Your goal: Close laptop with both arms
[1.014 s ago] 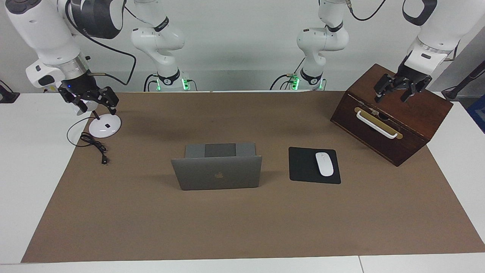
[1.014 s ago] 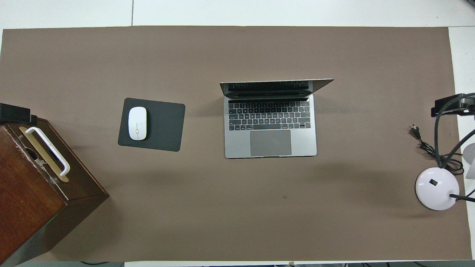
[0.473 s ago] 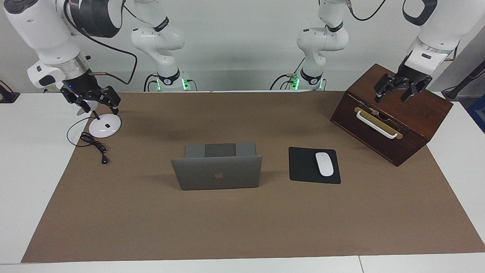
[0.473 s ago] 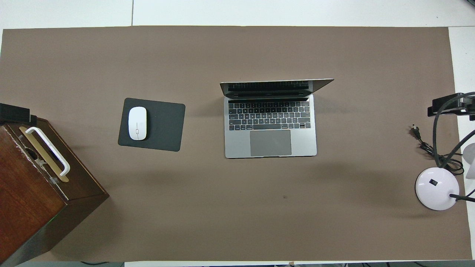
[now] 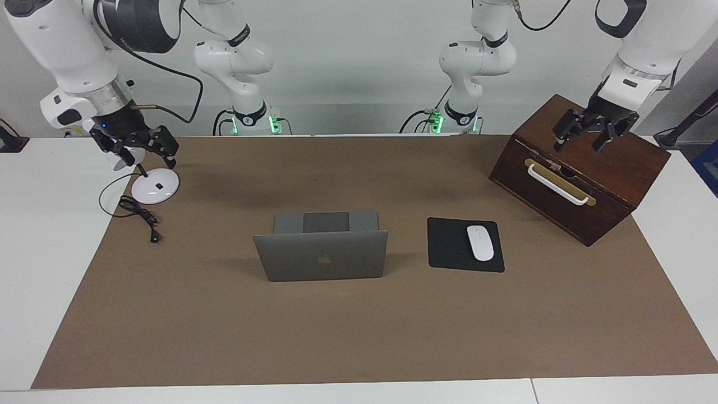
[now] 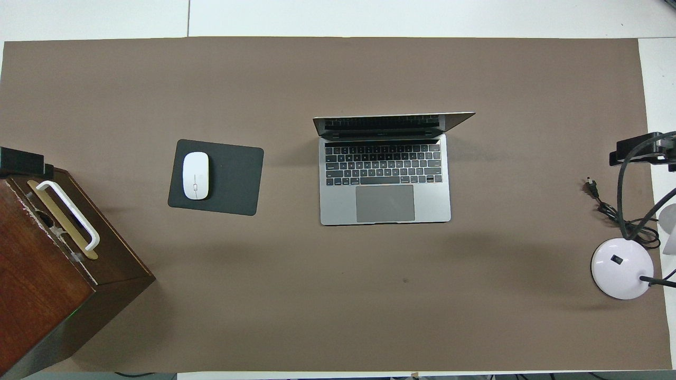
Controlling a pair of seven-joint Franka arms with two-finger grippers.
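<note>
- Your right gripper (image 5: 141, 152), jaws apart, crept slightly off 9 o'clock toward laptop (image 5: 321, 253); left gripper (image 5: 585, 133), jaws apart, barely shifted.
- Lid untouched; closing not begun.

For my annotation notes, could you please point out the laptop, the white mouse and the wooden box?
laptop (image 5: 322, 259), facing view, middle of the raised lid.
white mouse (image 6: 195, 175), overhead view, its top.
wooden box (image 5: 628, 157), facing view, its top panel.

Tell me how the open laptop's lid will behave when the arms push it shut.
The laptop lid stands near upright on a hinge, so it should probably swing down stiffly, not flex. Its thin base lies flat on the brown mat, so a high push might slide or tip it. Both the left gripper and right gripper hang open, away from it.
</note>
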